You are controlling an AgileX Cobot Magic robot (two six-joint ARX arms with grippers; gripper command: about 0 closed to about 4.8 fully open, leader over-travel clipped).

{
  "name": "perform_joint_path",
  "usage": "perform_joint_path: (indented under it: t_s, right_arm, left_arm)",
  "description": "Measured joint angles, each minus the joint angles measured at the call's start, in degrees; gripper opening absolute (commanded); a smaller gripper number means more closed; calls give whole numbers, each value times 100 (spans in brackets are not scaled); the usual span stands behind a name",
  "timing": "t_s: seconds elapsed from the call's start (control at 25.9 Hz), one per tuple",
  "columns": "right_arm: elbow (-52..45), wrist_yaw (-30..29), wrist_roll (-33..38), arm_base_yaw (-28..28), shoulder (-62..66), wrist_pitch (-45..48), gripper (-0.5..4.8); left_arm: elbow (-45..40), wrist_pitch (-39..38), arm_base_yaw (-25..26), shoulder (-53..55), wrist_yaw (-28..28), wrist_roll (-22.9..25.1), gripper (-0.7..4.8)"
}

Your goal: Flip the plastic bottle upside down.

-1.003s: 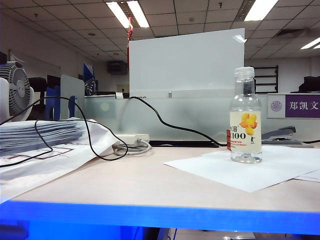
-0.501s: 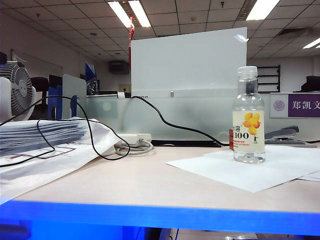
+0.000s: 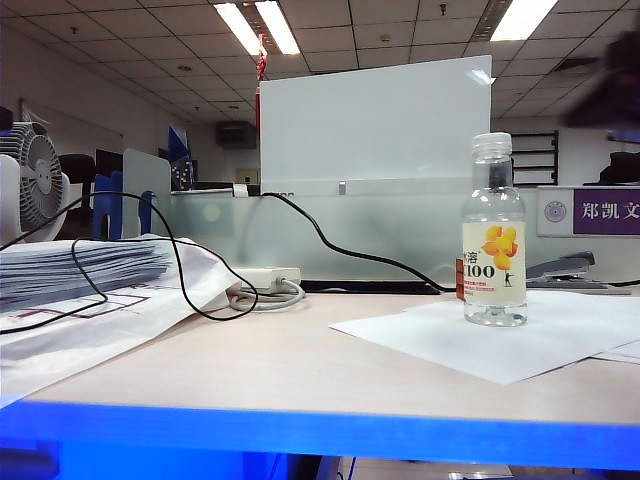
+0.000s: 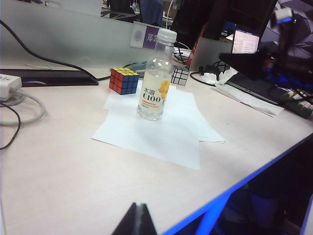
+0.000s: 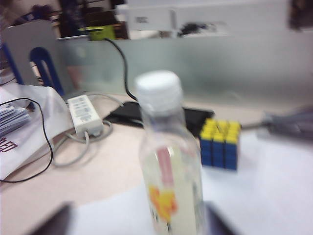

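Observation:
The plastic bottle (image 3: pixel 493 240) stands upright, cap up, on a white sheet of paper (image 3: pixel 480 340) at the right of the table. Its white label shows orange fruit and "100". In the left wrist view the bottle (image 4: pixel 155 83) is far off, and my left gripper (image 4: pixel 139 220) is shut and empty over bare table near the blue edge. In the right wrist view the bottle (image 5: pixel 168 166) looms close and blurred. My right gripper (image 5: pixel 137 210) is open, with one dark finger on either side of the bottle. A dark blur (image 3: pixel 615 95) at the upper right of the exterior view is the right arm.
A coloured puzzle cube (image 4: pixel 123 81) and a silvery cube (image 4: pixel 180 76) sit behind the bottle. A power strip (image 3: pixel 262 280) with whitish-grey cable, a stack of papers (image 3: pixel 80 270) and a fan (image 3: pixel 35 175) are at the left. A stapler (image 3: pixel 560 268) lies behind the bottle.
A dark blurred arm has come into the upper right of the exterior view. The bottle stands where it did.

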Motion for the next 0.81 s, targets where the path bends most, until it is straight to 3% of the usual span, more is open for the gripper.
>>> perform_joint_path:
  t_s: [0.23,0.81]
  right_arm:
    - [807,-376,-382,168,1357,540,479]
    - [2131,-122,-914,164,3250,643,479]
  left_arm:
    - [0,72,0,0,9,2,-4]
    - [0,87,0,0,7,2,-1]
